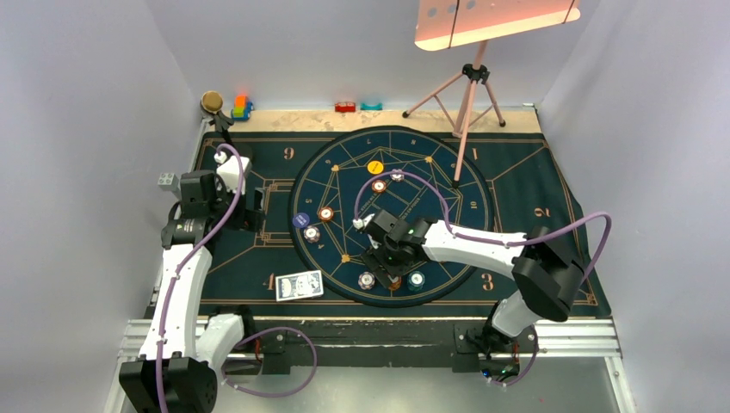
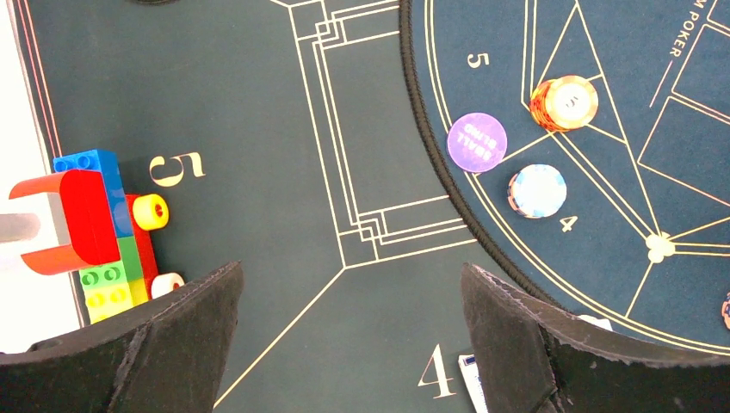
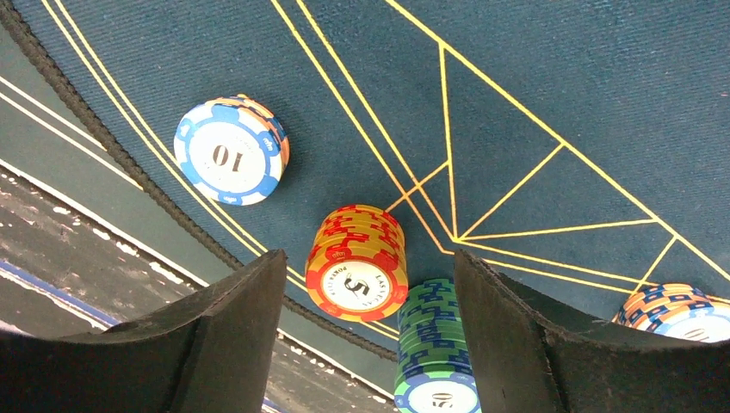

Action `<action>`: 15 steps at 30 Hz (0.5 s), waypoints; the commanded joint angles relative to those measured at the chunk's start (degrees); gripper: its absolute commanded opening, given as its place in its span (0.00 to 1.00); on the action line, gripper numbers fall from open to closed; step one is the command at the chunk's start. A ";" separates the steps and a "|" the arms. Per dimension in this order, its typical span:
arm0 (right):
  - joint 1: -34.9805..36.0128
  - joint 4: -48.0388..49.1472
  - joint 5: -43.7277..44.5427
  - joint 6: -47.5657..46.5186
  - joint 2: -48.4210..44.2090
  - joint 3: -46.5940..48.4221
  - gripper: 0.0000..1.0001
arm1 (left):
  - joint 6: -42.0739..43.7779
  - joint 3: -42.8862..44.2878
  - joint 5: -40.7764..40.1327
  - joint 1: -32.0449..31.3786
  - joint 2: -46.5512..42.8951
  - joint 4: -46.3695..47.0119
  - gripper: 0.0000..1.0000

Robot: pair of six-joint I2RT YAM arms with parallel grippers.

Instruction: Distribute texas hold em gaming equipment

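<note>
My right gripper (image 1: 389,261) is open low over the round mat's near edge. In the right wrist view it (image 3: 370,344) straddles an orange-red chip stack marked 5 (image 3: 356,262) and a green stack marked 50 (image 3: 435,353), which stands close to the right finger (image 3: 534,344). A blue-white stack marked 10 (image 3: 231,149) lies to the left. My left gripper (image 1: 255,211) (image 2: 353,344) is open and empty over the mat by the number 4. A purple small-blind button (image 2: 477,142), an orange stack (image 2: 564,102) and a white chip (image 2: 537,190) lie ahead. The card deck (image 1: 299,285) lies front left. No red triangular token shows.
More chips (image 1: 379,185) and a yellow disc (image 1: 375,167) lie at the far side of the circle. Toy blocks (image 2: 99,224) stand beyond the mat's back edge, at the left. A pink tripod (image 1: 469,95) stands at the back. The aluminium rail (image 1: 370,331) runs along the front.
</note>
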 commanded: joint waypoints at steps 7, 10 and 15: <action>0.23 0.24 -1.28 0.09 2.70 -0.10 0.68 | 0.61 -0.30 0.20 0.39 -1.02 1.62 1.00; 0.27 0.22 -1.29 0.15 2.67 -0.08 0.63 | 0.54 -0.28 0.22 0.38 -1.13 1.63 1.00; 0.22 0.02 -1.30 0.24 1.77 0.02 0.54 | 0.45 -0.20 0.28 0.45 -1.05 1.63 1.00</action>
